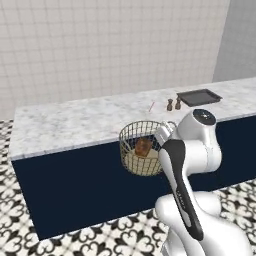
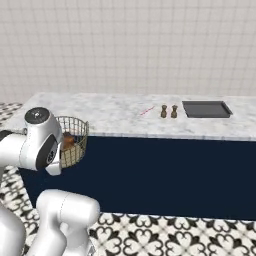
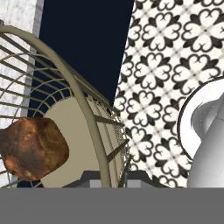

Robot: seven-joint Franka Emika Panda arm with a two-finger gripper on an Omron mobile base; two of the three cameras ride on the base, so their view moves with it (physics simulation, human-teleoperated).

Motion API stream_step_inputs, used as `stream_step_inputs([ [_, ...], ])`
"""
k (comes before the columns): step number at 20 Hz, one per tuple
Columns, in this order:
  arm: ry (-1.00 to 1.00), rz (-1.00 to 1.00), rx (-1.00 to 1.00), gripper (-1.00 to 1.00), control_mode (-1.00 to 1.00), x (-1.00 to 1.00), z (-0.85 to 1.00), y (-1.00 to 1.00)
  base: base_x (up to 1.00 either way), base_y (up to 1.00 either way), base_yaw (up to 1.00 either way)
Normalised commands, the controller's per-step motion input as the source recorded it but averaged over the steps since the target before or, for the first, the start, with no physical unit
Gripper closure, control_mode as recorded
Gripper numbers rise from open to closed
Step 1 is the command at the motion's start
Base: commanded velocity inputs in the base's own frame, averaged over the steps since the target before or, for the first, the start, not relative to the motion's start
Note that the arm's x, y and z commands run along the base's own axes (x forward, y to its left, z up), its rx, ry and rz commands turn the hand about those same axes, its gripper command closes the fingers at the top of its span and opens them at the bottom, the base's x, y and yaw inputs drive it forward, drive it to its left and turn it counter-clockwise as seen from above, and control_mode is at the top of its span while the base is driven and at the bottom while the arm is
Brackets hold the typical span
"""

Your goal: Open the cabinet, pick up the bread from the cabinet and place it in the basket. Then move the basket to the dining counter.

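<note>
Jaws: in the left base view the jaws (image 1: 162, 134) sit at the near-right rim of the basket (image 1: 137, 150), closed on that rim, with the arm's white wrist right behind them.
Basket, left base view: it hangs from the jaws in front of the navy face of the dining worktop (image 1: 75, 122), its rim about level with the marble edge and its base clear of the patterned floor (image 1: 30, 245).
Bread, left base view: the bread (image 1: 143, 146) lies inside the basket, just left of and below the jaws.
Beyond the jaws, left base view: two small brown shakers (image 1: 174, 104) stand close together on the marble, a dark tray (image 1: 198, 97) just right of them and a thin red stick (image 1: 151, 106) to their left, all well apart from the basket.
Right base view: the basket (image 2: 75, 142) shows past the arm's round wrist, which covers its left side; the bread (image 2: 68, 141) peeks out beside the wrist. The shakers (image 2: 168, 111), tray (image 2: 206, 108) and stick (image 2: 147, 110) lie on the worktop (image 2: 100, 117) far to the right.
Hand view: the jaws (image 3: 109, 180) straddle one rim wire of the basket (image 3: 83, 100), a fingertip on each side. The bread (image 3: 33, 148) rests left of them on the basket's flat base. Navy worktop front and floor tiles (image 3: 162, 65) show through and beside the mesh.
</note>
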Motion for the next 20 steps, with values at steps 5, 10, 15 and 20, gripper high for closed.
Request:
stream_step_inputs([
  [5, 0.00, 0.00, 0.00, 1.00, 1.00, 0.00, 0.00, 0.00, 1.00, -0.25, 0.07],
  [10, 0.00, 0.00, 0.00, 1.00, 1.00, 0.00, 0.00, 0.00, 1.00, -0.40, 0.00],
  [15, 0.00, 0.00, 0.00, 1.00, 1.00, 0.00, 0.00, 0.00, 0.78, -0.09, 0.00],
  [20, 0.00, 0.00, 0.00, 1.00, 1.00, 0.00, 0.00, 0.00, 0.06, -0.02, 0.03],
])
